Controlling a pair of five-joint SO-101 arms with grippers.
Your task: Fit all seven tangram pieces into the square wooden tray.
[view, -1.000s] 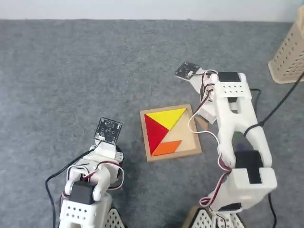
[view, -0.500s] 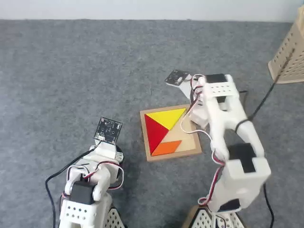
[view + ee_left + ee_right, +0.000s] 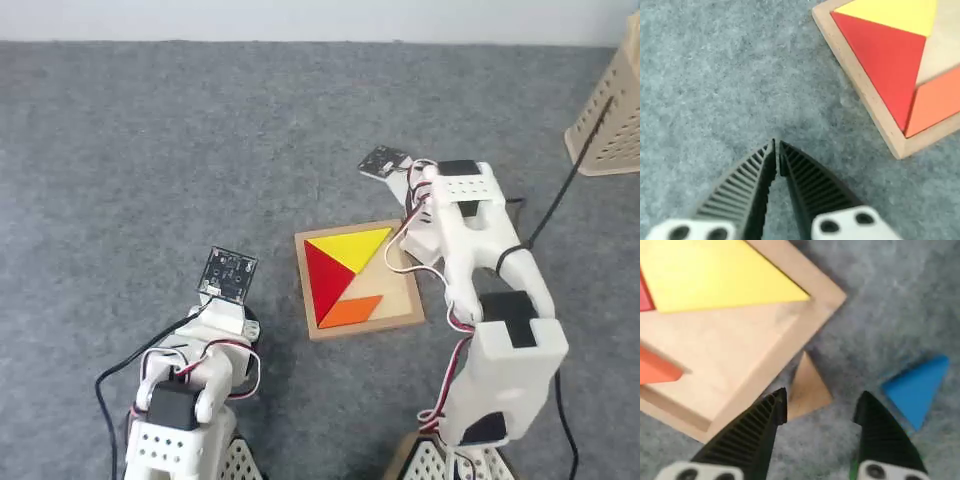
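Observation:
The square wooden tray [image 3: 412, 315] lies mid-table and holds a yellow triangle [image 3: 350, 246], a red triangle [image 3: 326, 277] and an orange piece [image 3: 351, 312]. My right gripper [image 3: 821, 406] hangs open just outside the tray's right edge [image 3: 805, 322], over a small tan triangle [image 3: 807, 387] that lies against the tray. A blue triangle [image 3: 917, 387] rests on the carpet a little farther out. My left gripper [image 3: 776, 146] is shut and holds nothing, low over bare carpet off the tray's near left corner [image 3: 895, 147].
Grey carpet covers the table. A slatted wooden container [image 3: 612, 115] stands at the far right edge. The right arm's white body [image 3: 480, 250] stretches along the tray's right side; the left arm [image 3: 195, 385] sits at the near left.
The right arm swung left and slightly back toward its base, then settled beside the tray's right edge. The left arm has not moved.

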